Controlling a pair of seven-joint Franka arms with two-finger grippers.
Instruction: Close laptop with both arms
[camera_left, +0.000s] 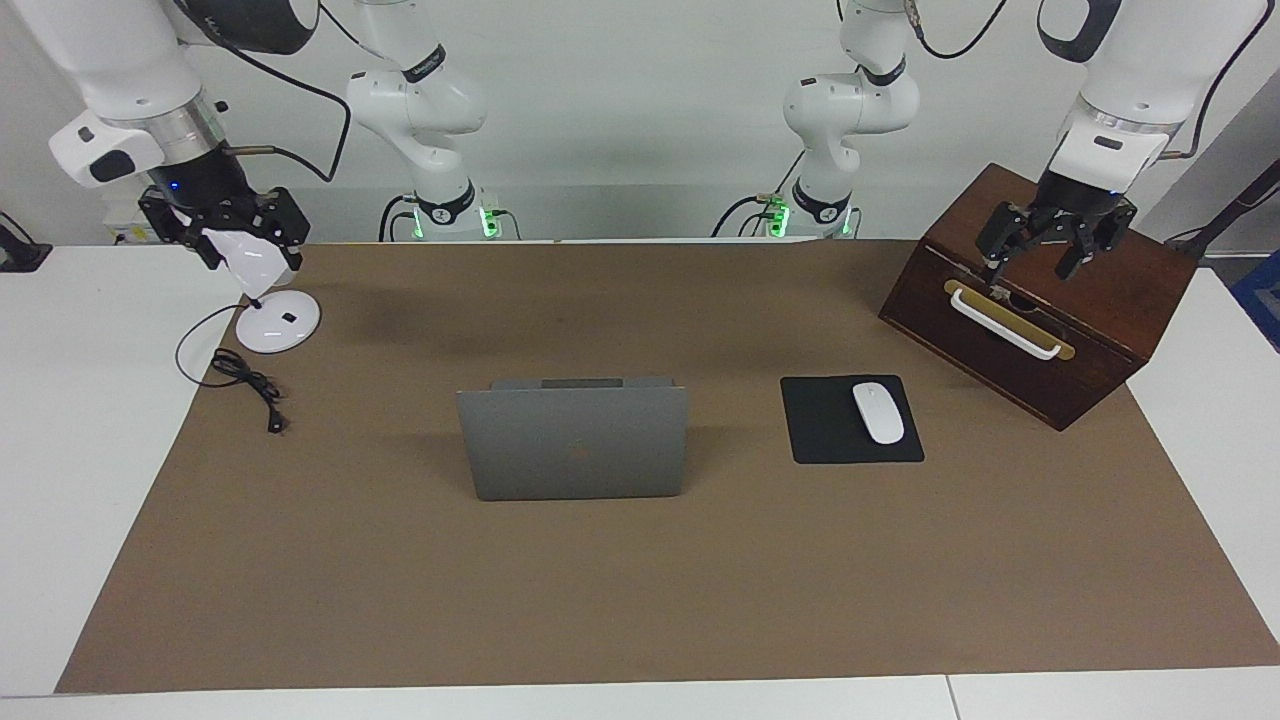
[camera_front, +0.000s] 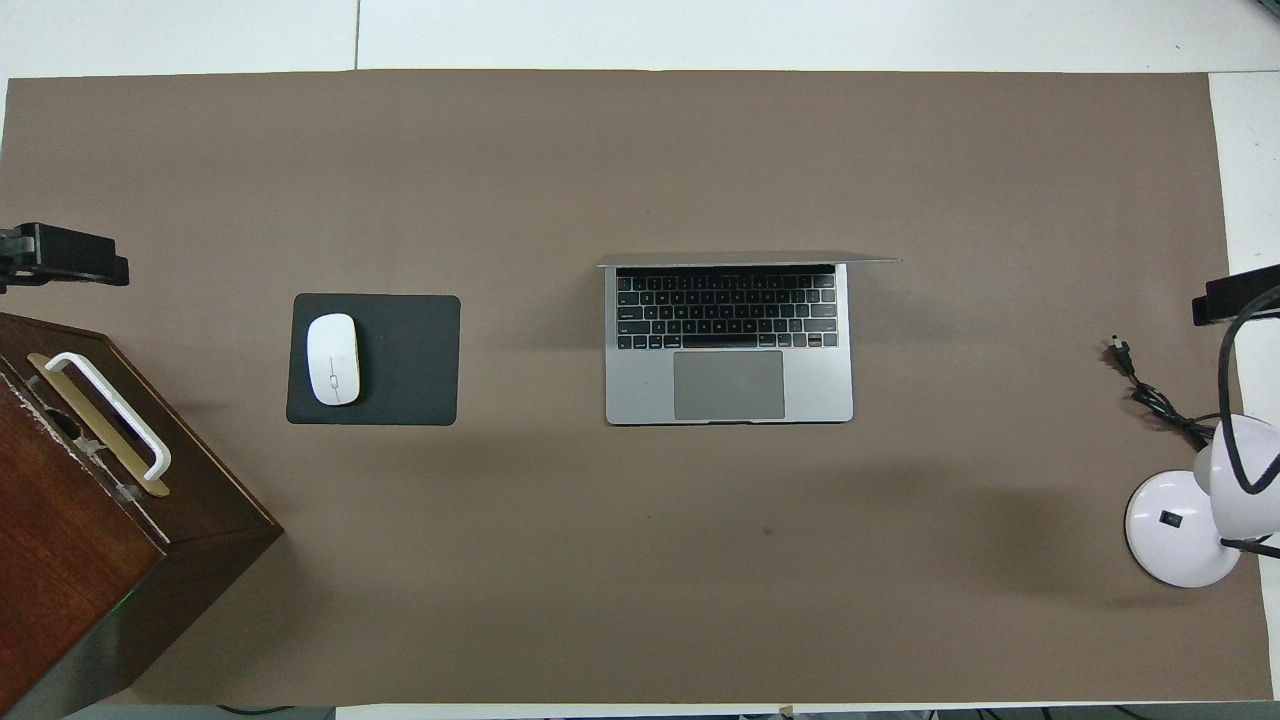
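The silver-grey laptop (camera_left: 573, 440) stands open in the middle of the brown mat, its lid about upright and its dark logo toward the facing camera. From overhead the laptop (camera_front: 728, 340) shows its keyboard and trackpad. My left gripper (camera_left: 1040, 255) hangs open over the wooden box, well apart from the laptop, and only its tip (camera_front: 60, 255) shows from overhead. At the right arm's end of the table, my right gripper (camera_left: 232, 240) hangs open over the white lamp. Its tip (camera_front: 1235, 295) shows at the overhead view's edge. Neither gripper holds anything.
A dark wooden box (camera_left: 1100, 330) with a white handle (camera_left: 1005, 325) sits at the left arm's end. A black mouse pad (camera_left: 830, 440) with a white mouse (camera_left: 878, 412) lies between box and laptop. The white lamp (camera_left: 278, 322) and its black cable (camera_left: 245, 380) lie at the right arm's end.
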